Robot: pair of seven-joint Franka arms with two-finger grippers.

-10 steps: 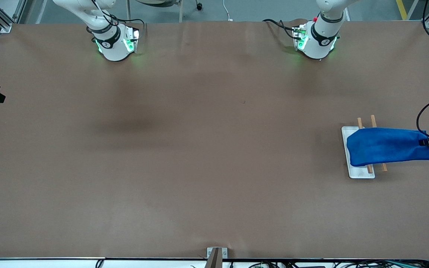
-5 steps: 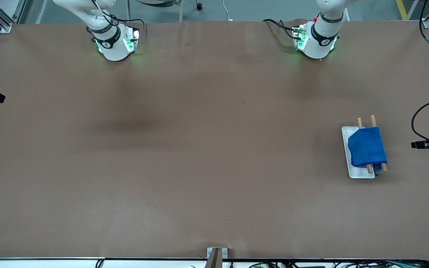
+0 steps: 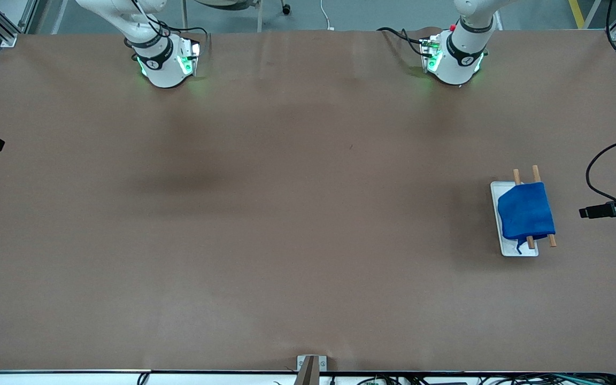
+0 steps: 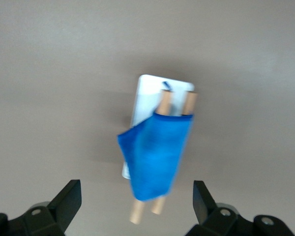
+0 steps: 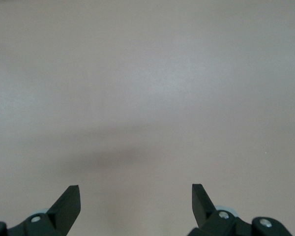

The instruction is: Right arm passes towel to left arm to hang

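Brown table (image 3: pixel 286 240); grey floor (image 3: pixel 372 13) above

Table (image 3: pixel 286 240): brown, fills the frame.
Arm bases (image 3: pixel 166 64): top edge, green-lit.
Tray (image 3: pixel 497 203): white, flat on table, middle right of frame.

Blue towel (image 3: pixel 525 210) hangs draped over two wooden rods (image 3: pixel 536 174)
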